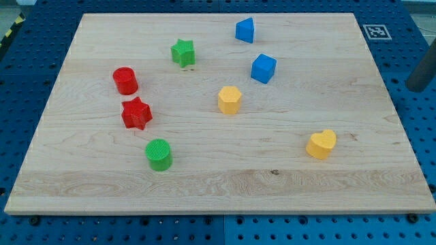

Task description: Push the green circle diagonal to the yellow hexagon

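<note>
Green circle (159,154) sits far across the counter (354,170) from the tool (415,87), whose state I cannot tell; a glancing push might knock the red star (136,113).

I count eight blocks on my board (340,197). Two are green: a circle (159,154) and a star (182,52). Two are red: a circle (125,81) and a star (136,113). Two are blue: a cube (263,69) and a wedge-like piece (245,30). Two are yellow: a hexagon (229,100) and a heart (321,144).
</note>
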